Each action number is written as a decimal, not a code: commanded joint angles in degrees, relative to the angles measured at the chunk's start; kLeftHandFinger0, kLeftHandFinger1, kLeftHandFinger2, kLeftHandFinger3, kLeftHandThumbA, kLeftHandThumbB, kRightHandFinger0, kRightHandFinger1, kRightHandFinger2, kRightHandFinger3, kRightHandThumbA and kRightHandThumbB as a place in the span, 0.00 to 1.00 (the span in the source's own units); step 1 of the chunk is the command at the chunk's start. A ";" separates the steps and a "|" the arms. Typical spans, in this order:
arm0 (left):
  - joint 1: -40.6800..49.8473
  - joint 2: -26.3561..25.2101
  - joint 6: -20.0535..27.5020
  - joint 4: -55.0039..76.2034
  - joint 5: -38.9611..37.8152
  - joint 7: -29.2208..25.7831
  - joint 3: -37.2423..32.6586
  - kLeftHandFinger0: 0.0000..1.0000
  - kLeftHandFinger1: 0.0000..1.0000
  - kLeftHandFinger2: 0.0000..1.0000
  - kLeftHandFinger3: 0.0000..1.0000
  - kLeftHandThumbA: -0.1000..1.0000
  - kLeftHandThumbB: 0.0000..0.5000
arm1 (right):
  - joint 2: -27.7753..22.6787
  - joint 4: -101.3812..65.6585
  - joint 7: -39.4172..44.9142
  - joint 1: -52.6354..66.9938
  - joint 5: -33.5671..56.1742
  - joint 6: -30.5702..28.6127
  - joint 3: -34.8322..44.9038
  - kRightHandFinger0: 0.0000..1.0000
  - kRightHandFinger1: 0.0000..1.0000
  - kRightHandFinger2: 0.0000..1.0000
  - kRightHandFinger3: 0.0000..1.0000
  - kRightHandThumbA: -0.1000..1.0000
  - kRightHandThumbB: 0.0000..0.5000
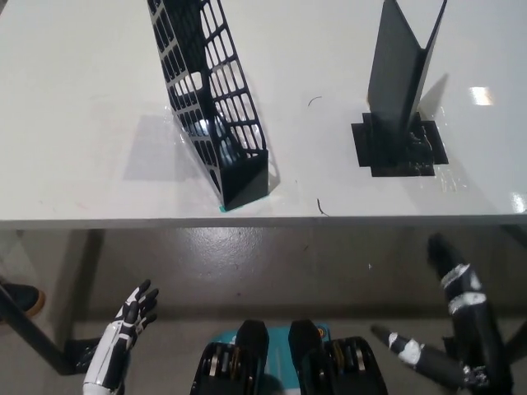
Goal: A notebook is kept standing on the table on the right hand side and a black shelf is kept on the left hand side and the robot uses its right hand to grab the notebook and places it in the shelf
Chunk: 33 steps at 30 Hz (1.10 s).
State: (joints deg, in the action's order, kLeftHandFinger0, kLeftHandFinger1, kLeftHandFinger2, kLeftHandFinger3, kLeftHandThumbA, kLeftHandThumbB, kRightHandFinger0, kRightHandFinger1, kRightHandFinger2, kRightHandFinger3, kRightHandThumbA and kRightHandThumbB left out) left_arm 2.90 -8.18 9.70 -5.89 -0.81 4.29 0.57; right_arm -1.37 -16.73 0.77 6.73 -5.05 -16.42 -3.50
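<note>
Standing upright on the right side of the white table (82, 99): a dark notebook (403, 66), slightly splayed, propped on a black base (399, 148) just beside the near edge. On the left, well apart from the notebook: a black shelf (216, 99) with lattice sides, tilted, its closed end pointing at the near table edge. Below the table edge, at lower right: black right hand (461, 313), fingers spread, holding nothing, not touching the notebook. At lower left, resting low: white left hand (132, 317), dark fingers apart, empty as well. Near the left picture edge, under the table: a dark shoe (20, 298) on the grey floor (272, 263).
</note>
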 commanded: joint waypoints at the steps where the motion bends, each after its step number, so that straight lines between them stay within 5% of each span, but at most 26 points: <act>1: 0.20 -0.38 2.68 1.52 -0.55 0.50 0.32 1.00 1.00 1.00 1.00 1.00 0.17 | 0.91 -4.14 -3.35 -7.03 -3.67 -1.09 3.24 1.00 1.00 1.00 1.00 1.00 0.65; 6: 0.36 -0.51 3.06 0.99 -0.66 0.59 0.50 1.00 1.00 1.00 1.00 1.00 0.17 | 0.51 -1.72 -5.01 -15.71 -3.93 5.04 7.29 1.00 1.00 1.00 1.00 1.00 0.76; 11: 0.88 -0.63 2.93 1.21 -0.55 0.81 0.32 1.00 1.00 1.00 1.00 1.00 0.15 | -0.01 4.29 -5.70 -22.54 -1.31 4.78 9.90 1.00 1.00 1.00 1.00 1.00 0.70; 21: 1.22 -0.51 3.23 0.80 -1.01 1.37 0.37 1.00 1.00 1.00 1.00 1.00 0.11 | -0.91 16.87 -8.44 -33.43 -2.09 7.97 13.14 1.00 1.00 1.00 1.00 1.00 0.81; 25: 1.18 -0.49 2.98 0.79 -0.54 1.08 0.42 1.00 1.00 1.00 1.00 1.00 0.16 | -1.31 22.72 -9.00 -37.52 -1.59 9.40 13.47 1.00 1.00 1.00 1.00 1.00 0.71; 33: 1.22 -0.47 3.09 0.53 -0.77 1.07 0.55 1.00 1.00 1.00 1.00 1.00 0.16 | -1.80 39.21 -12.81 -47.04 -2.28 8.80 14.23 1.00 1.00 1.00 1.00 1.00 0.83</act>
State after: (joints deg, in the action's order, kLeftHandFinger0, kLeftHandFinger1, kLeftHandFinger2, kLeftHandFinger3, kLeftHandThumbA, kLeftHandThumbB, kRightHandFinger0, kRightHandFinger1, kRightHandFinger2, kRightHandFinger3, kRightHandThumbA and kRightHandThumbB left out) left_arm 4.18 -8.20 10.61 -5.94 -1.05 5.05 0.68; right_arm -2.12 17.97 -8.18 -34.23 -6.95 -7.56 10.26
